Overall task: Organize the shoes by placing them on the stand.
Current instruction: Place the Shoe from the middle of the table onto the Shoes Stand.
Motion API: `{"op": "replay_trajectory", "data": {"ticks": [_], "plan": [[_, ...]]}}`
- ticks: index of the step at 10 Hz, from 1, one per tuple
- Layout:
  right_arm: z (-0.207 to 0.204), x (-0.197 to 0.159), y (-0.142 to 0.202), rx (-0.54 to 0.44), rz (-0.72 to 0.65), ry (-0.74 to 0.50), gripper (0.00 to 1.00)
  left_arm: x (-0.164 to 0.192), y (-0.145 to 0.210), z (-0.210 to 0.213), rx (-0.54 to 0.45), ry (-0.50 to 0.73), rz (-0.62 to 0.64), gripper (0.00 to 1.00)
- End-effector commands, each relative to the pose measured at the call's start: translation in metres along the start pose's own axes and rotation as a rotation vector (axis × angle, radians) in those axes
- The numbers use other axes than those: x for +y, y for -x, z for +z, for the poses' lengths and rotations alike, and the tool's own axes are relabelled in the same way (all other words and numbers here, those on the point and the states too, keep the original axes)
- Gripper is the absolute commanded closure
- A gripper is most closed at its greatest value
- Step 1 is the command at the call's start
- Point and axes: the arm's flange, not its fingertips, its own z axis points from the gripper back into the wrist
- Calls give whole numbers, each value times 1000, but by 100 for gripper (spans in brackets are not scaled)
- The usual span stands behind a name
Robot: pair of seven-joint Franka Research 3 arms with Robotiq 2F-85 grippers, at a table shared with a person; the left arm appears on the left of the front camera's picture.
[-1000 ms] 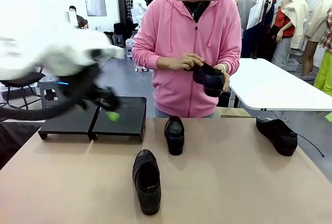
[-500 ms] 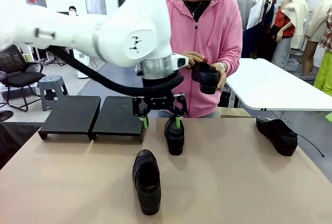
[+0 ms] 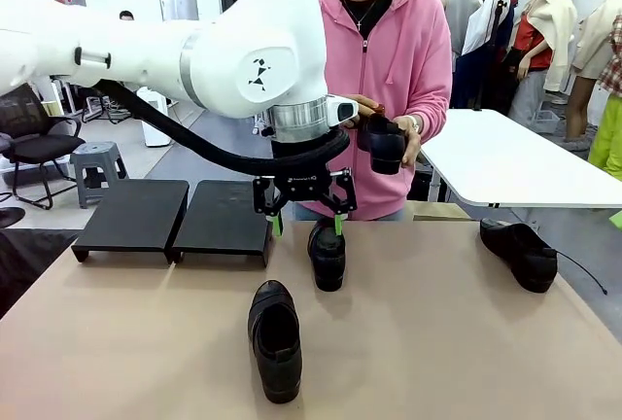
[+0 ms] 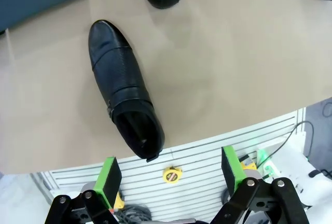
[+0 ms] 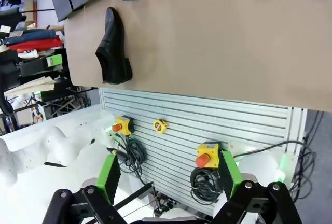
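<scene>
- Two green-padded black fingers of the left tool (image 4: 170, 172) stand as wide apart as they go, with nothing between them. It hangs high over the robot's own edge of the desk (image 4: 233, 53), on the white arm reaching in from the left.
- Just ahead of it lies the nearest shoe (image 4: 124, 89), a glossy black loafer with a rounded toe. Its heel is at the desk's near edge and its toe points toward the person. The long axis runs away from the tool, slanted a little against the line between the fingers.
- From that lie, the pick-up looks to need a short advance, a small wrist turn and a descent, so the fingers close across the shoe's width.
- The right tool (image 5: 168, 175) is equally wide open and empty, well back off the desk, so the left arm is plainly the nearer.
- Farther out, a second like shoe (image 3: 327, 255) sits mid-desk and a third shoe (image 3: 520, 255) lies off to the right. The person in a pink hoodie holds a fourth shoe (image 3: 384, 143) in both hands.
- The stand (image 3: 175, 216), two low matte-black sloped platforms side by side, sits at the far left and carries no shoe yet.
- The desk top is plain, flat, matte tan; behind it is a workroom with a white table (image 3: 505, 162) and a chair (image 3: 39, 148).
</scene>
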Motion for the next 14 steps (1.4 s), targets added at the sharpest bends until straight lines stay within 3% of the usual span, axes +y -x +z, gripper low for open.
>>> {"op": "replay_trajectory", "data": {"ticks": [1,4,5,9,14], "plan": [[4,-2,0,4,22,1,0,-6,9,-18,20,-40,75,0],[4,-2,0,4,22,1,0,7,65,-70,32,-33,243,0],[4,-2,0,4,22,1,0,9,74,-78,-22,-48,286,0],[4,-2,0,4,22,1,0,22,68,-149,-102,-17,257,0],[4,-2,0,4,22,1,0,16,46,-181,-28,-38,255,0]]}}
